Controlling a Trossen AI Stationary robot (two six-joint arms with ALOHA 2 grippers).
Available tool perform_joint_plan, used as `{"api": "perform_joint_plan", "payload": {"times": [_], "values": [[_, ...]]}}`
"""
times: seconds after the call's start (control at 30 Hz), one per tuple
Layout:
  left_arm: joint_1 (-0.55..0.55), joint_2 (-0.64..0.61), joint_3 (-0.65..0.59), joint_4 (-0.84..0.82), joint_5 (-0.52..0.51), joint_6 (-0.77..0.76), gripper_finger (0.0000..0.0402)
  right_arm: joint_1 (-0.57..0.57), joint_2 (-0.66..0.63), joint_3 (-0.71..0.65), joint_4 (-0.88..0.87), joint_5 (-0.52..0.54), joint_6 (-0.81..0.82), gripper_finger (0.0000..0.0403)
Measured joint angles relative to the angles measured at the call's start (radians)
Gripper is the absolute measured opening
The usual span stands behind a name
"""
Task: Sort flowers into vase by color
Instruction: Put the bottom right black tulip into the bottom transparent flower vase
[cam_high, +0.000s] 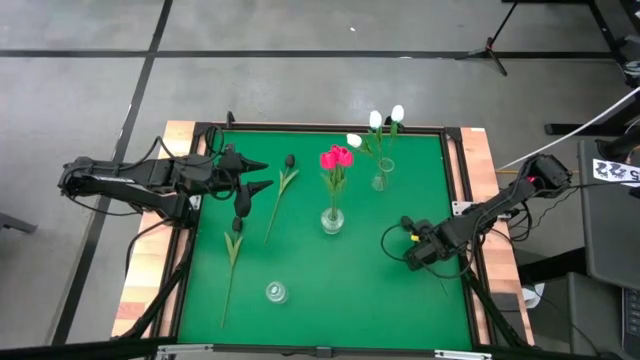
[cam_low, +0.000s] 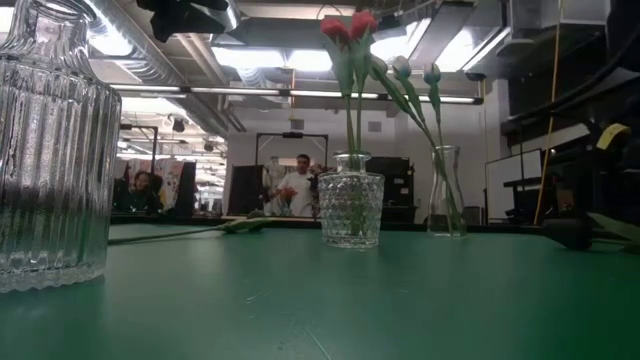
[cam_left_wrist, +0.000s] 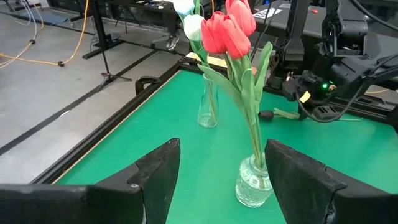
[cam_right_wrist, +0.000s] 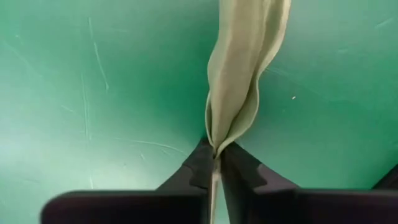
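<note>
My right gripper (cam_high: 415, 248) stands low over the green table (cam_high: 300, 300) near its right edge, shut on a dark-headed flower (cam_high: 407, 222) that lies there. My left gripper (cam_high: 262, 177) hovers open at the table's left side, holding nothing. Red tulips (cam_high: 337, 157) stand in the middle vase (cam_high: 332, 220). White tulips (cam_high: 376, 120) stand in the far vase (cam_high: 380, 181). Two more dark flowers (cam_high: 289, 160) (cam_high: 239, 208) lie flat on the table by the left gripper. My right gripper pinches the flower at the narrow base of its folded pale green leaf (cam_right_wrist: 217, 142), one finger on each side of the thin stem. The fingers come from above, pointing down. The flower lies on the table, its leaf stretching away from the fingertips (cam_right_wrist: 198, 158).
A third glass vase (cam_high: 277, 292) stands with nothing in it near the table's front edge. A black frame (cam_high: 480, 160) borders the table. In the low view people (cam_low: 298, 185) show in the room behind.
</note>
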Motion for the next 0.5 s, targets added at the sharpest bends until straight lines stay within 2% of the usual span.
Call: {"api": "perform_joint_plan", "payload": {"times": [0.13,0.3,0.5], "values": [[0.0,0.0,0.0,0.0,0.0,0.0,0.0231,0.003,0.005,0.035,-0.01,0.076,-0.027,0.0009],[0.0,0.0,0.0,0.0,0.0,-0.01,0.0231,0.015,0.004,0.117,-0.002,0.267,-0.053,0.0009],[0.0,0.0,0.0,0.0,0.0,-0.018,0.023,0.074,0.004,0.287,0.027,0.542,-0.112,0.0006]]}}
